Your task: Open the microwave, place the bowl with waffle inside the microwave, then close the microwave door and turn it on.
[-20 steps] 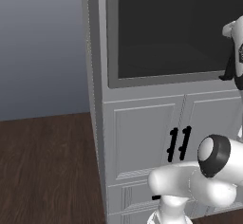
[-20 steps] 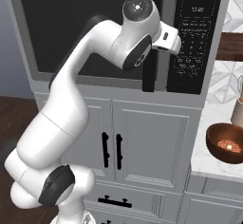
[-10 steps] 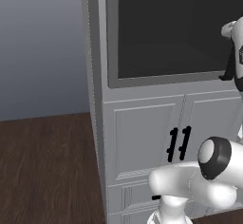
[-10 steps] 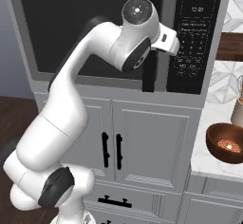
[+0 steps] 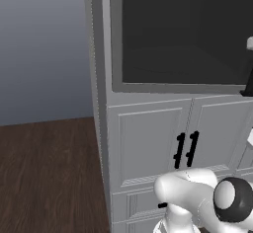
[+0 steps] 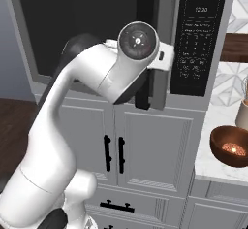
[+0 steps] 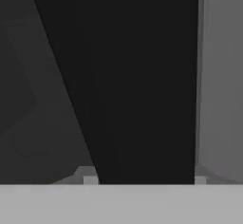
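The microwave (image 6: 97,29) is set into grey cabinets, and its dark glass also shows in the left base view (image 5: 183,34). Down the right side of the microwave door (image 6: 164,9) runs a long black bar handle (image 6: 147,0). My gripper (image 7: 144,179) is shut on that handle (image 7: 137,85), which fills the gap between the two fingertips. In the right base view my white wrist covers the hand at the handle's middle. The brown bowl (image 6: 232,145) with the waffle sits on the counter to the right, well apart from the gripper.
A dark keypad panel (image 6: 198,34) sits to the right of the handle. Below the microwave are panelled cabinet doors with small black handles (image 6: 114,153) and a drawer (image 6: 116,206). The light counter (image 6: 215,162) holds a pale jar at the far right edge.
My wrist has dropped lower and come nearer in the right base view. The handle looks wider and further left, so the door seems to have swung out slightly.
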You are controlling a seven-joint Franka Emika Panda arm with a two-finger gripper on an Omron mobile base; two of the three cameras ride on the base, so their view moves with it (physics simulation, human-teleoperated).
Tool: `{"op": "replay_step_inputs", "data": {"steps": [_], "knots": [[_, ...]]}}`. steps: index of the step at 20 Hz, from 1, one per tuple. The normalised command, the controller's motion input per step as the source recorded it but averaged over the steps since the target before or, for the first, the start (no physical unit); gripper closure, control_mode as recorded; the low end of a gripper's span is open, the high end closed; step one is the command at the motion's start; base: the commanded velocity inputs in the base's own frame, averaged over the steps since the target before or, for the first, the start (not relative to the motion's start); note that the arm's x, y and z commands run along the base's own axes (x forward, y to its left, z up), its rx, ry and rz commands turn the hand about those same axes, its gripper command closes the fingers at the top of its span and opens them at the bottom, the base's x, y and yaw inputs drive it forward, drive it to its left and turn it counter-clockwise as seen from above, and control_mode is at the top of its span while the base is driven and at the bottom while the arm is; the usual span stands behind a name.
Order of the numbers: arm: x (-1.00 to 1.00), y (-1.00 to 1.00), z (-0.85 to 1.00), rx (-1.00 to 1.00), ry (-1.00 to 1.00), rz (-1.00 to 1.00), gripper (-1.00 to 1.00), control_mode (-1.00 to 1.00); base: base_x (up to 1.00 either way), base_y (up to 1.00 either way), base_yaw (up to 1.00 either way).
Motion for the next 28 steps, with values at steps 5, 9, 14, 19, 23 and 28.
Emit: {"op": "replay_step_inputs", "data": {"steps": [5, 9, 14, 19, 23, 28], "knots": [[-0.91, 0.2, 0.0, 0.0, -0.08, 0.21, 1.0, -1.0, 0.0, 0.0, 0.0], [-0.51, 0.14, 0.0, 0.0, 0.0, 0.19, 1.0, -1.0, 0.0, 0.0, 0.0], [-0.71, 0.26, 0.0, 0.0, -0.01, 0.16, 1.0, -1.0, 0.0, 0.0, 0.0], [-0.59, 0.37, 0.0, 0.0, 0.0, 0.14, 1.0, -1.0, 0.0, 0.0, 0.0], [-0.73, 0.31, -0.02, 0.0, 0.0, 0.12, 1.0, -1.0, 0.0, 0.0, 0.0], [-0.97, 0.26, 0.0, 0.0, -0.03, 0.21, 1.0, -1.0, 0.0, 0.0, 0.0]]}}
